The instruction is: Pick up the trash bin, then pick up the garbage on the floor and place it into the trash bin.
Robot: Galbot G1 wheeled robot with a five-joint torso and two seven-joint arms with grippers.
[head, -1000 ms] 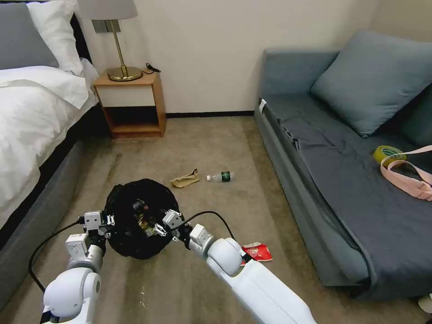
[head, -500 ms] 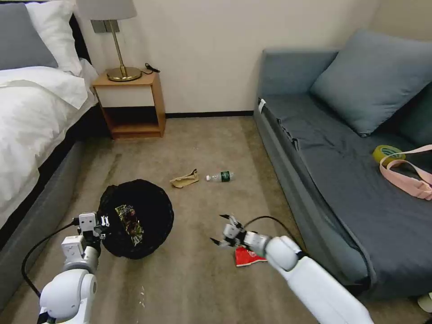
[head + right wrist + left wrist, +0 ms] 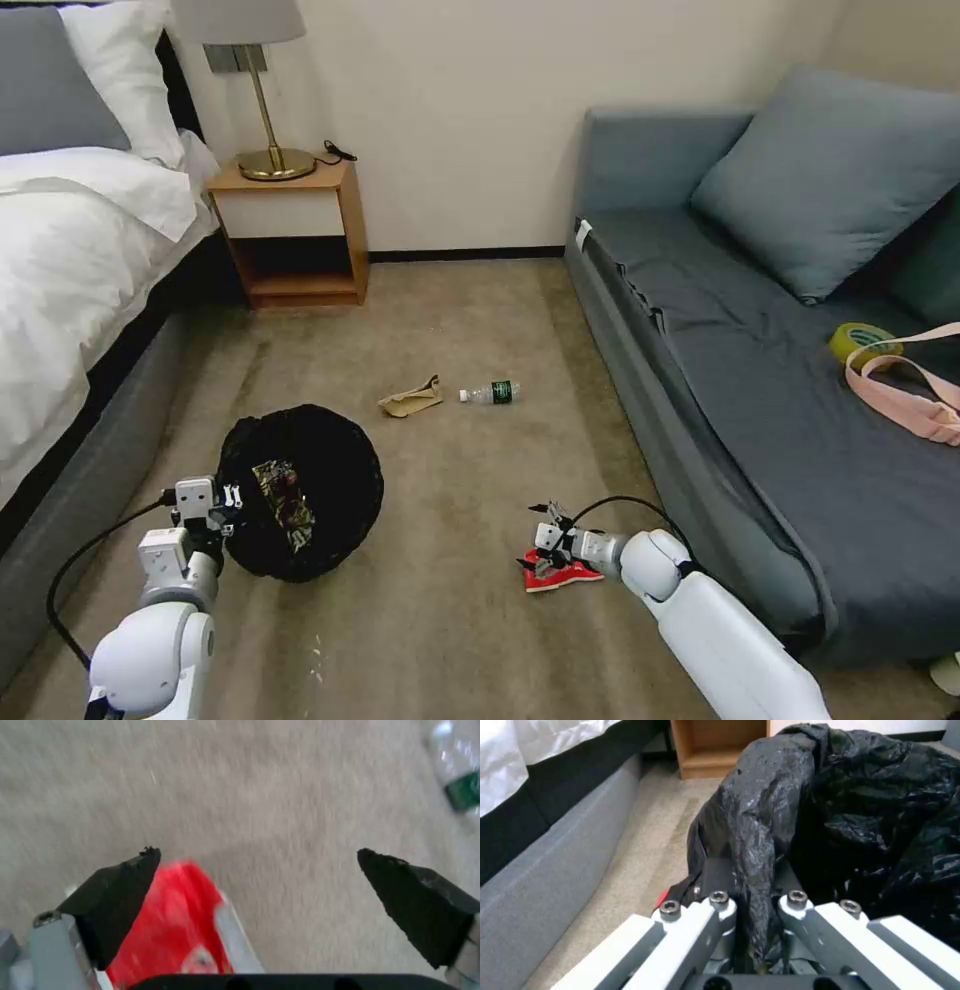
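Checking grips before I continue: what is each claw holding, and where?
Left claw is shut on the trash bin, pinching its bag-lined rim. Right claw is open over the red snack packet, holding nothing.

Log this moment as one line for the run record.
left tool: shut on black-bagged round trash bin rim | right tool: open over red snack packet | tan paper bag, clear bottle: on carpet

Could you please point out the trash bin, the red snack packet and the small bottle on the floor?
trash bin (image 3: 335, 450): head view, black liner at the rim.
red snack packet (image 3: 570, 574): head view, its red face.
small bottle (image 3: 492, 392): head view, its green label.
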